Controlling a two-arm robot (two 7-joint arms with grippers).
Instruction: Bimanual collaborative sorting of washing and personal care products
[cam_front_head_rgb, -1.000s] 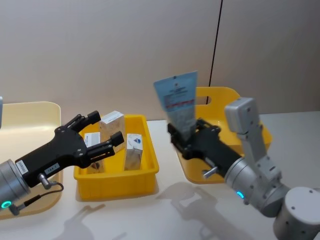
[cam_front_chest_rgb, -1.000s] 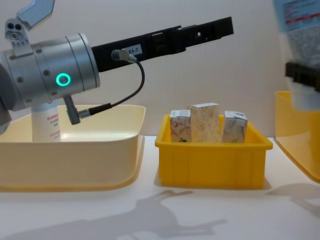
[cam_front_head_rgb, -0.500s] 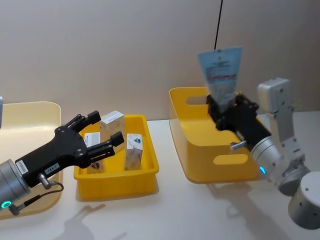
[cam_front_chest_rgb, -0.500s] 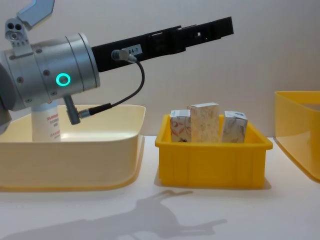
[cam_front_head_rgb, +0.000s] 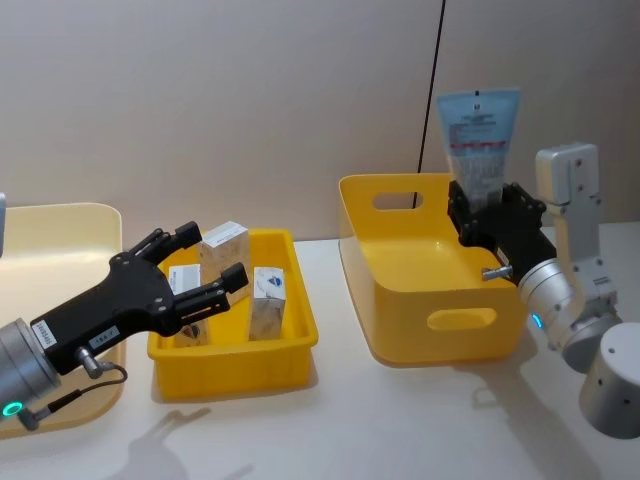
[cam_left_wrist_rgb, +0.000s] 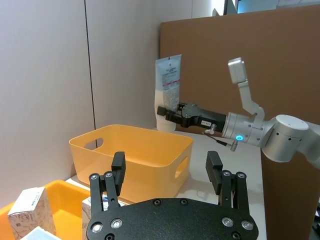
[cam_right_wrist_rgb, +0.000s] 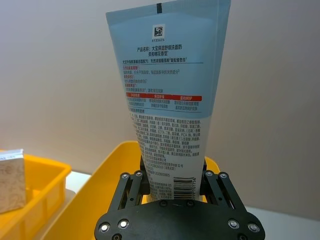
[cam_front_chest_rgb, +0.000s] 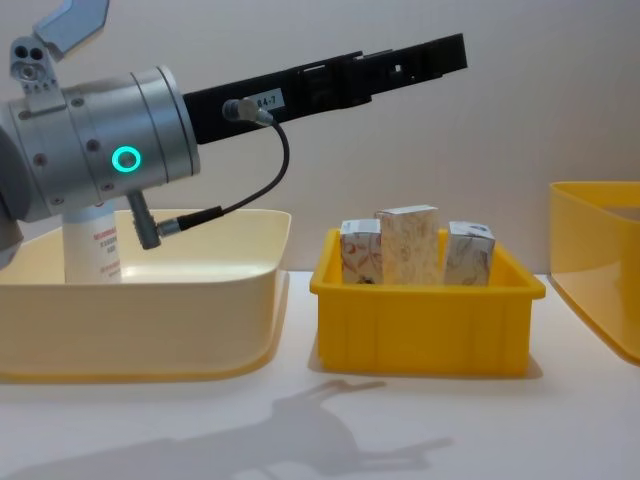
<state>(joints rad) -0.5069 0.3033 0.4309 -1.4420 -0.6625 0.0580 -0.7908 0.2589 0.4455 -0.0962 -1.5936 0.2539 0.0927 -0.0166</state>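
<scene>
The white surface (cam_front_head_rgb: 340, 430) holds three tubs. A cream tub (cam_front_head_rgb: 60, 215) sits at 9 o'clock in the head view. A deep yellow tub (cam_front_head_rgb: 430, 290) with handle holes sits at 3 o'clock. A low yellow tray (cam_front_head_rgb: 235, 355) sits between them.

The left gripper (cam_front_head_rgb: 212, 255) hangs over the tray, with its fingers apart and nothing in them.

The right gripper (cam_front_head_rgb: 490, 205) is at 2 o'clock, by the far right corner of the deep tub. It is clamped on the pale-blue tube (cam_front_head_rgb: 480, 125). The tube stands up straight, with its flat wide end on top and its thick end down between the fingers. I cannot tell if it is right over the tub or just behind it.

The tube looks light and soft, so a hard squeeze would squash it. Its skin looks smooth and may slip. The thick low end looks like the firm part, so holding it there looks right.

The white bottle (cam_front_chest_rgb: 92, 245) stands in the cream tub, at 9 o'clock in the chest view. It looks stiff and round and could roll if it tips. Its middle looks like the best place to hold.

Three small cartons (cam_front_chest_rgb: 407, 243) stand in the tray. They look light, and thin card dents easily. A soft pinch on two flat sides should suit them.
</scene>
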